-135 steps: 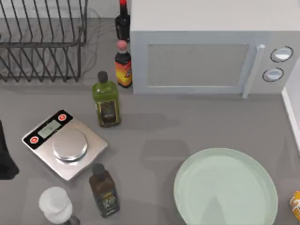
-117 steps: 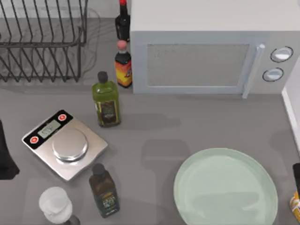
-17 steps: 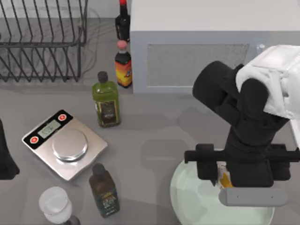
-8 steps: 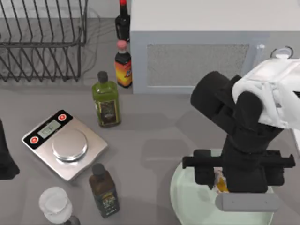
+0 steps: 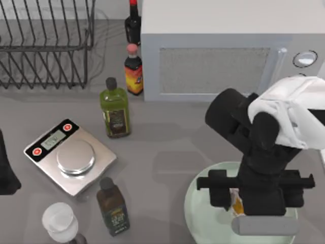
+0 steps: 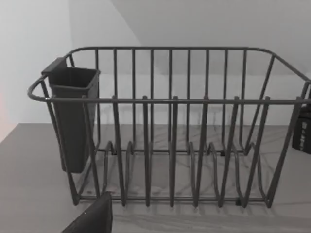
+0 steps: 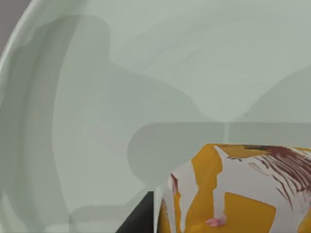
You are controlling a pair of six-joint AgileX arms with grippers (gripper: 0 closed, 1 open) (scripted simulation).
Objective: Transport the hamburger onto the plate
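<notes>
Now hovering at about five o'clock: right gripper (image 5: 236, 200), pinching the hamburger (image 5: 237, 200) over the plate (image 5: 203, 213). Idling at nine o'clock: left arm, fingers impossible to judge. Standing farther off toward twelve: microwave (image 5: 218, 56) and dish rack (image 5: 45, 46).

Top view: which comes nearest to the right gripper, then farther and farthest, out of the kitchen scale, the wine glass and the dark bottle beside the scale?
Measured from the right gripper, over the plate:
1. Dark bottle, left of the plate, nearest.
2. Kitchen scale, farther left, and the wine glass, at the bottom left: too close to call.
</notes>
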